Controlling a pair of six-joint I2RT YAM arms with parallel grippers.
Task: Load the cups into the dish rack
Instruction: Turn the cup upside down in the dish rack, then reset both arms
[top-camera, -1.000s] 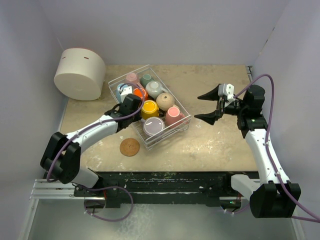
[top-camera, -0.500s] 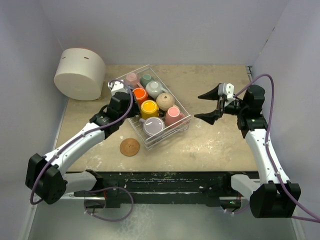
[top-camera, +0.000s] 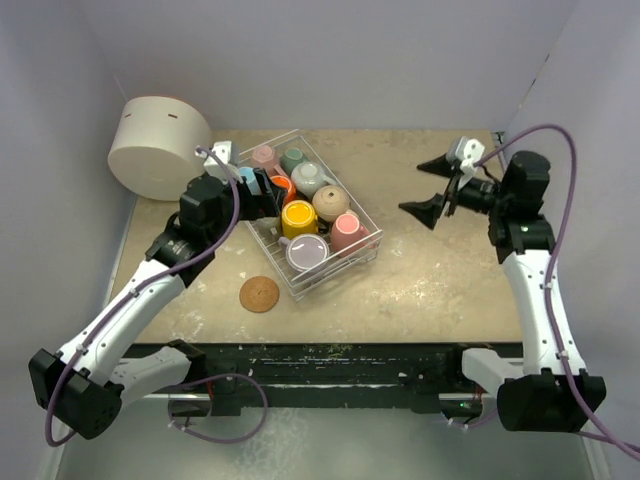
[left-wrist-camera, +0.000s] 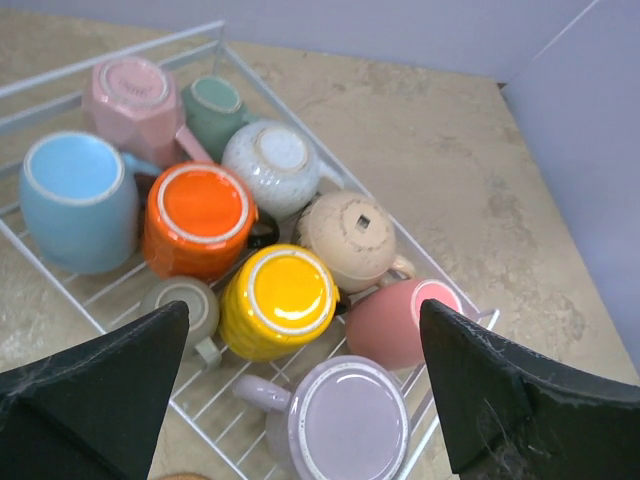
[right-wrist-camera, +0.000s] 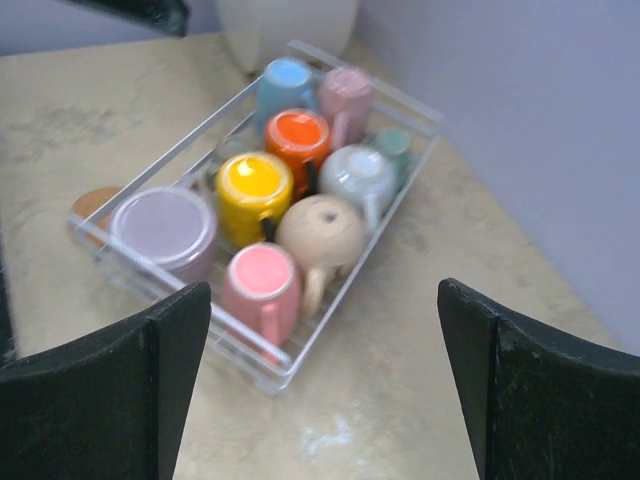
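1. We see the dish rack (top-camera: 340, 265) lying at a slant on the table (top-camera: 430, 280), left of centre in the overhead view. Its long sides run from upper left to lower right.
2. We count ten cups, and all of them sit inside the rack.
3. In the left wrist view, the pink faceted cup (left-wrist-camera: 135, 95) and the teal cup (left-wrist-camera: 215, 105) stand at the upper left. The white cup (left-wrist-camera: 272, 160) is just right of them.
4. Below those come the light blue cup (left-wrist-camera: 75, 195) at the left edge and the orange cup (left-wrist-camera: 200, 215) just beside it. The beige cup (left-wrist-camera: 350, 235) is near the middle of the frame.
5. Lower still are the small olive-grey cup (left-wrist-camera: 185, 310), the yellow cup (left-wrist-camera: 280, 300) and the rose cup (left-wrist-camera: 400, 320). The lilac cup (left-wrist-camera: 345, 420) is at the bottom edge.
6. Most of them show flat bases upward, so they stand mouth down.
7. The left gripper (top-camera: 258, 190) hangs over the rack's upper-left end in the overhead view. Its black fingers (left-wrist-camera: 90, 400) are spread wide at the lower corners of its wrist view, and they grip nothing.
8. The right gripper (top-camera: 410, 188) is at the upper right of the overhead view, over bare table and well apart from the rack. Its fingers (right-wrist-camera: 100, 400) are spread wide too and hold nothing.
9. A white cylindrical container (top-camera: 158, 147) stands at the upper left of the overhead view.
10. A cork coaster (top-camera: 259, 294) lies just below the rack's lower-left side.
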